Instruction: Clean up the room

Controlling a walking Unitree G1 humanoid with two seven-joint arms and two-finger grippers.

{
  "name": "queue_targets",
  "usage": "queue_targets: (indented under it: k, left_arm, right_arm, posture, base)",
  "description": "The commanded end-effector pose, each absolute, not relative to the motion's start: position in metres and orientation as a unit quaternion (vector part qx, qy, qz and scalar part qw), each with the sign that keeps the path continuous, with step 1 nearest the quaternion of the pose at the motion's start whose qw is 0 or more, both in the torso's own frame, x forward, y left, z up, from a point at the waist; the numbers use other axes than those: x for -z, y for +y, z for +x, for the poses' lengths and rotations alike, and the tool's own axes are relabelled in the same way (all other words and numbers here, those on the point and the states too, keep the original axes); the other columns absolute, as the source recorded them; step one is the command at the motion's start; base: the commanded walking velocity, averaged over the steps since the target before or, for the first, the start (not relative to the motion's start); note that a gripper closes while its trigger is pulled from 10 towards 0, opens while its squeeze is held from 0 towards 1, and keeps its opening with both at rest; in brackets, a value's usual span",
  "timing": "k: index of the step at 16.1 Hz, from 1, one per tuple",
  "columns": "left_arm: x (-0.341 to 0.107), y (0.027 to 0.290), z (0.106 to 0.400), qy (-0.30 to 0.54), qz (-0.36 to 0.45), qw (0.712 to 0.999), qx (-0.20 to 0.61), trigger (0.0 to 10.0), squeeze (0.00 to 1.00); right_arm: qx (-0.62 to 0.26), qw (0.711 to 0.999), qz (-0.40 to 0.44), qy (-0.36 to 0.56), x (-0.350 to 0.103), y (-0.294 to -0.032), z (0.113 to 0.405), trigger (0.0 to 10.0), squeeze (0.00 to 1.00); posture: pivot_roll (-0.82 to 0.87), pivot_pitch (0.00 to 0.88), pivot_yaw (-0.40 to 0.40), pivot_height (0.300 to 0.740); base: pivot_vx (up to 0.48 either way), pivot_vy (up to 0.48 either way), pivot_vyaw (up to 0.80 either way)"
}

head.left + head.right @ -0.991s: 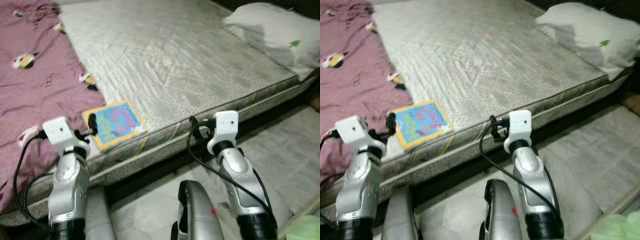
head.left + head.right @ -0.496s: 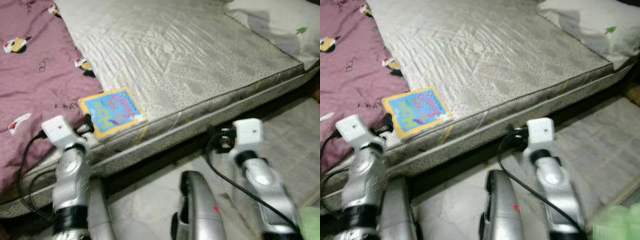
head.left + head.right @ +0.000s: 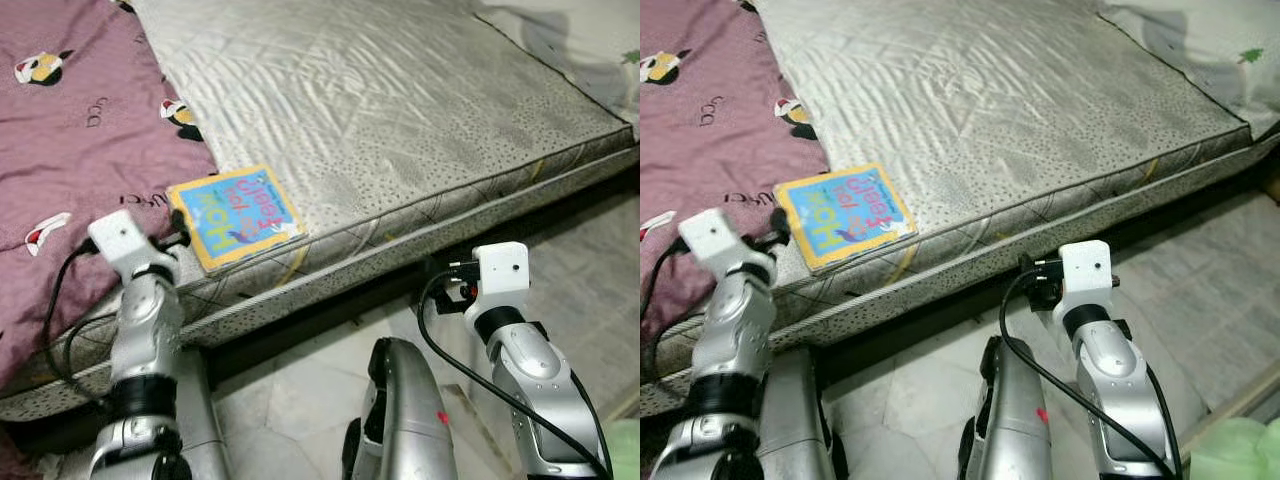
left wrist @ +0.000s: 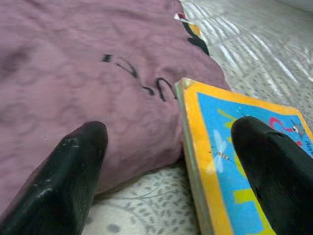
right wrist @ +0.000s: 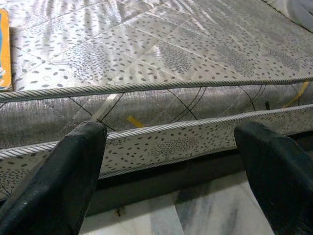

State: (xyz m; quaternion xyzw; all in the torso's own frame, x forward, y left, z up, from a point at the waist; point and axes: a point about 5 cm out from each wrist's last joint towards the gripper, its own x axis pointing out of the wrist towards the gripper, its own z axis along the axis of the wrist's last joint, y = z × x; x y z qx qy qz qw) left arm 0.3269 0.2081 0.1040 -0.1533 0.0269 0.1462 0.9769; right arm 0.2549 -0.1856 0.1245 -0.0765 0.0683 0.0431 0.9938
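One picture book (image 3: 235,214) with a yellow border and blue cover lies flat near the front edge of the grey mattress (image 3: 400,120), its corner touching the purple blanket (image 3: 70,150). The left gripper (image 4: 171,171), fingers spread apart, hovers just before that corner, one finger over the blanket and one over the cover. The right gripper (image 5: 171,176), also spread wide, faces the mattress side, well apart from the book.

Coloured lettering stands on the cover of the children's book (image 3: 237,215), left of centre in the head views, at the mattress (image 3: 400,120) edge. Its big yellow-green word seems to read "HOW"; the pink words beside it are too blurred to read.
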Motion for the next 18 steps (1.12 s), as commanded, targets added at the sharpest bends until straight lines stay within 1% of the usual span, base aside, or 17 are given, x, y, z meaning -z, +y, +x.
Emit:
queue_targets:
  k: [1, 4, 9, 11, 13, 15, 18]
  left_arm:
    - [-0.100, 0.207, 0.327, 0.035, -0.149, 0.978, -0.140, 10.0, 0.00]
    - [-0.092, 0.195, 0.331, 0.054, -0.156, 0.979, -0.121, 10.0, 0.00]
    - [-0.087, 0.178, 0.327, 0.067, -0.165, 0.979, -0.102, 10.0, 0.00]
    - [-0.080, 0.171, 0.321, 0.092, -0.175, 0.976, -0.091, 10.0, 0.00]
    - [-0.066, 0.173, 0.316, 0.124, -0.202, 0.966, -0.103, 10.0, 0.00]
    - [-0.063, 0.178, 0.317, 0.126, -0.203, 0.965, -0.106, 10.0, 0.00]
    - [-0.065, 0.191, 0.327, 0.125, -0.209, 0.964, -0.109, 10.0, 0.00]
  right_arm:
    - [-0.046, 0.994, -0.081, 0.061, -0.131, -0.186, 0.254, 10.0, 0.00]
    - [-0.044, 0.994, -0.081, 0.058, -0.132, -0.185, 0.257, 10.0, 0.00]
    - [-0.048, 0.994, -0.078, 0.053, -0.133, -0.182, 0.262, 10.0, 0.00]
    - [-0.050, 0.995, -0.077, 0.050, -0.133, -0.180, 0.265, 10.0, 0.00]
    - [-0.051, 0.995, -0.075, 0.048, -0.133, -0.178, 0.267, 10.0, 0.00]
    - [-0.044, 0.995, -0.079, 0.047, -0.134, -0.182, 0.267, 10.0, 0.00]
    - [-0.041, 0.995, -0.081, 0.044, -0.138, -0.187, 0.265, 10.0, 0.00]
  posture:
    - [-0.11, 0.166, -0.100, 0.494]
    - [-0.11, 0.155, -0.093, 0.494]
    - [-0.10, 0.137, -0.092, 0.494]
    - [-0.09, 0.133, -0.093, 0.494]
    - [-0.10, 0.132, -0.090, 0.494]
    - [-0.11, 0.133, -0.084, 0.494]
    - [-0.13, 0.132, -0.088, 0.494]
  base:
    - [0.000, 0.000, 0.00]
    - [0.000, 0.000, 0.00]
    - [0.000, 0.000, 0.00]
    - [0.000, 0.000, 0.00]
    - [0.000, 0.000, 0.00]
    - [0.000, 0.000, 0.00]
    - [0.000, 0.000, 0.00]
